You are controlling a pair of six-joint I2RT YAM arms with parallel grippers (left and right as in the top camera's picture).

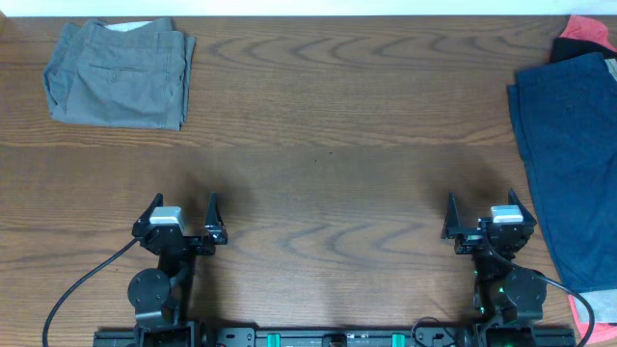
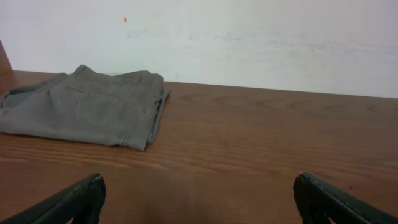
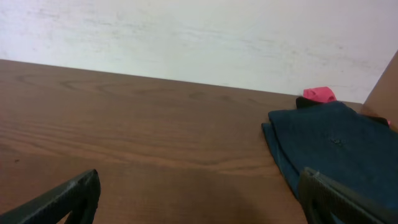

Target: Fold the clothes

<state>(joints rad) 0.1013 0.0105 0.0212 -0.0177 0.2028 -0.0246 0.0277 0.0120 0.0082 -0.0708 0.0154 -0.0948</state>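
Note:
A folded grey-olive pair of shorts lies at the table's far left corner; it also shows in the left wrist view. A dark navy blue pair of shorts lies along the right edge, on top of black and coral-red garments; the navy pair shows in the right wrist view. My left gripper is open and empty near the front left. My right gripper is open and empty near the front right, just left of the navy shorts.
The wooden table stretches between the two piles. A white wall stands behind the far edge. Coral-red cloth shows at the front right corner. Cables run from the arm bases at the front edge.

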